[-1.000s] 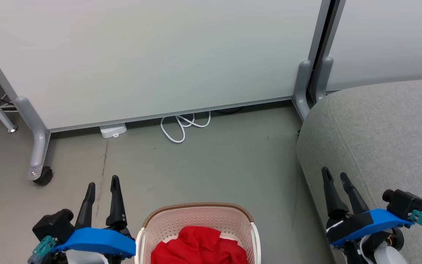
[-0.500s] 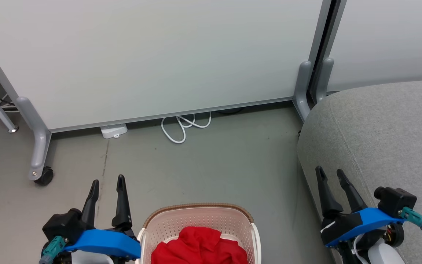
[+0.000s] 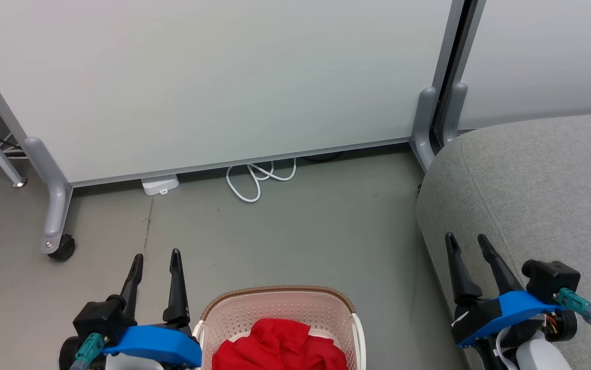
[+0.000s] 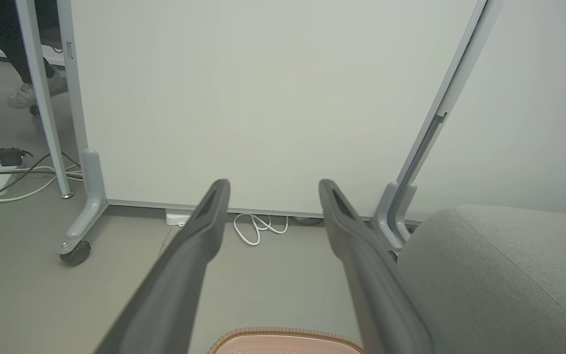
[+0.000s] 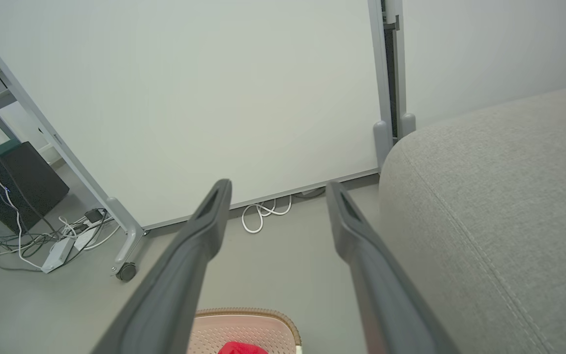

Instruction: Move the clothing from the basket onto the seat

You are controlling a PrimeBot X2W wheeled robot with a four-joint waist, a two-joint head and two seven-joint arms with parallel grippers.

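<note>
"Red soft fabric clothing lies heaped in the cream-white perforated plastic basket with the brown woven-look rim, which stands on the grey floor. Nothing is lifted yet, I'd say. Which arm goes in?"

"Both are free. The left tool hovers just beside the basket's left rim, fingers spread, nothing between them. The right tool is equally released and empty, by the left edge of the large light grey upholstered seat."

"So the left one reaches?"

"It looks nearer. I'd bring it over the rim, come straight down on the top fold with the jaws wide, and close on a thick bunch."

"Why a bunch?"

"Cloth is limp, so a thin pinch may slip. Lift high enough for the hanging fabric to clear the rim, or the light basket may tip or drag across the floor."

"And the drop?"

"Carry it well in from the seat's rounded edge before letting go, so it can't slide off."
</note>
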